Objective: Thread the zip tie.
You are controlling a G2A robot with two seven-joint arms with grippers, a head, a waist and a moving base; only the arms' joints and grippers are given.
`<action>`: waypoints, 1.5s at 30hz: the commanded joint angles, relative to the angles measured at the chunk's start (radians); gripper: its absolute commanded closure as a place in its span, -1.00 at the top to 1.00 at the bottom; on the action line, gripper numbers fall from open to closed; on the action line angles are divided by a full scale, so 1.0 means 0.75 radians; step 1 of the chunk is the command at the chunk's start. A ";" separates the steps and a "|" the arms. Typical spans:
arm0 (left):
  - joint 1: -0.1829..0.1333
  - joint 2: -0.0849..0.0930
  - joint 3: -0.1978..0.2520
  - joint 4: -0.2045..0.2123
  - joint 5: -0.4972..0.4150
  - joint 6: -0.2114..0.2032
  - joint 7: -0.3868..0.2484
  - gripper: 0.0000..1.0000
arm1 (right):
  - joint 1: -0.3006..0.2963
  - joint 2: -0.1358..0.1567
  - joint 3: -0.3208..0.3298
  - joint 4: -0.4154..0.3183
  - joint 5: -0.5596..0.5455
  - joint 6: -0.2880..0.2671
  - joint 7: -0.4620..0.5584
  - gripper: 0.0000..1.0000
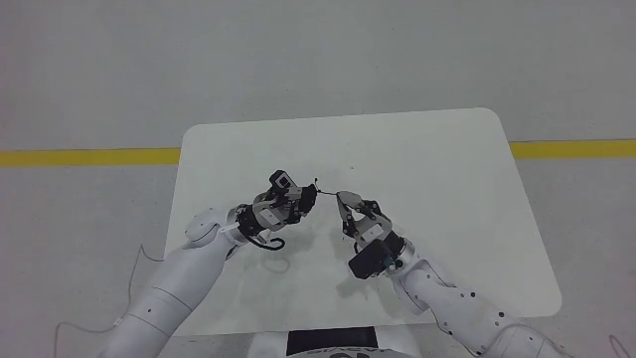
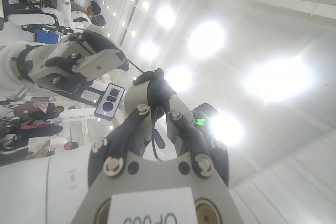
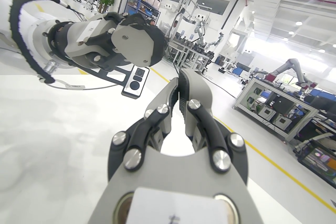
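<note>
The black zip tie (image 1: pixel 324 193) hangs as a thin strand between my two grippers, above the middle of the white table (image 1: pixel 437 159). My left gripper (image 1: pixel 306 198) is shut on one end; in the left wrist view the zip tie (image 2: pixel 152 78) sticks out past the shut tips of that gripper (image 2: pixel 157 89), and a loop of strap hangs back between the fingers. My right gripper (image 1: pixel 341 198) faces it tip to tip, a short gap away. In the right wrist view this gripper (image 3: pixel 179 89) is shut on the thin strap (image 3: pixel 172 62), which rises toward the left gripper (image 3: pixel 160 43).
The table's rounded far edge (image 1: pixel 343 119) and its right edge (image 1: pixel 532 209) bound the work area. Yellow floor lines (image 1: pixel 89 156) run beyond it. Bare tabletop lies on all sides of the grippers.
</note>
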 commanded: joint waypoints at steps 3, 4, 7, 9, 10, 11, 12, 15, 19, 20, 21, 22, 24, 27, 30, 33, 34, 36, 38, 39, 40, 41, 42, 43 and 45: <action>0.000 0.000 0.000 0.000 0.000 0.000 0.000 -1.00 | 0.000 0.003 0.002 0.001 0.000 0.000 0.002 -1.00; 0.000 0.000 0.000 0.000 0.000 0.000 0.000 -1.00 | 0.000 0.003 0.002 0.001 0.000 0.000 0.003 -1.00; 0.000 0.000 0.000 0.000 0.000 0.000 0.000 -1.00 | -0.001 0.005 0.003 0.002 0.000 0.000 0.004 -1.00; 0.000 0.000 0.000 0.000 0.000 0.000 0.000 -1.00 | -0.002 0.006 0.005 0.004 0.000 0.000 0.005 -1.00; 0.000 0.000 0.000 0.000 0.000 0.000 0.000 -1.00 | -0.003 0.006 0.006 0.005 0.000 0.000 0.005 -1.00; 0.000 0.000 0.000 0.000 0.000 0.000 0.000 -1.00 | -0.004 0.007 0.007 0.005 0.000 0.000 0.005 -1.00; 0.000 0.000 0.000 0.000 0.000 0.000 0.000 -1.00 | -0.005 0.008 0.008 0.006 0.000 0.000 0.005 -1.00; 0.000 0.000 0.000 0.000 0.000 0.000 0.000 -1.00 | -0.009 0.009 0.014 0.008 0.000 0.000 0.005 -1.00; 0.000 0.000 0.000 0.000 0.000 0.000 0.000 -1.00 | -0.016 0.010 0.020 0.008 0.000 0.000 0.003 -1.00; 0.000 0.000 0.000 0.000 0.000 0.000 0.000 -1.00 | -0.017 0.011 0.022 0.009 0.000 0.000 0.003 -1.00; 0.000 0.000 0.000 0.000 0.000 0.000 0.000 -1.00 | -0.019 0.011 0.023 0.009 0.000 0.000 0.003 -1.00; 0.000 0.000 0.000 0.000 0.000 0.000 0.000 -1.00 | -0.020 0.011 0.025 0.010 0.000 0.000 0.004 -1.00; 0.000 0.000 0.000 0.000 0.000 0.000 0.000 -1.00 | -0.022 0.012 0.028 0.010 0.000 0.000 0.004 -1.00; 0.000 0.000 0.000 0.000 0.000 0.000 0.000 -1.00 | -0.025 0.012 0.034 0.011 0.000 0.000 0.005 -1.00; 0.000 0.000 0.000 0.000 0.000 0.000 0.000 -1.00 | -0.028 0.012 0.039 0.013 0.000 0.000 0.006 -1.00; 0.000 0.000 0.000 0.000 0.000 0.000 0.000 -1.00 | -0.031 0.012 0.042 0.014 0.000 0.000 0.008 -1.00; 0.000 0.000 0.000 0.000 0.000 0.000 0.000 -1.00 | -0.032 0.012 0.043 0.014 0.000 0.000 0.009 -1.00; 0.000 0.000 0.000 0.000 0.000 0.000 0.000 -1.00 | -0.034 0.012 0.045 0.015 0.000 0.000 0.010 -1.00; 0.000 0.000 0.000 0.000 0.000 0.000 0.000 -1.00 | -0.036 0.012 0.047 0.015 0.000 0.000 0.010 -1.00; 0.000 0.000 0.000 0.000 0.000 0.000 0.000 -1.00 | -0.036 0.012 0.049 0.015 0.000 0.000 0.010 -1.00; 0.000 0.000 0.000 0.000 0.000 0.000 0.000 -1.00 | -0.038 0.012 0.052 0.015 0.000 0.000 0.010 -1.00; 0.000 0.000 0.000 0.000 0.000 0.000 0.000 -1.00 | -0.040 0.012 0.054 0.015 0.000 0.000 0.009 -1.00; 0.000 0.000 0.000 0.000 0.000 0.000 0.000 -1.00 | -0.041 0.012 0.056 0.015 0.000 0.000 0.009 -1.00; 0.000 0.000 0.000 0.000 0.000 0.000 0.000 -1.00 | -0.042 0.011 0.058 0.016 0.000 0.000 0.009 -1.00; 0.000 0.000 0.000 0.000 0.000 0.000 0.000 -1.00 | -0.044 0.011 0.061 0.016 0.000 0.000 0.008 -1.00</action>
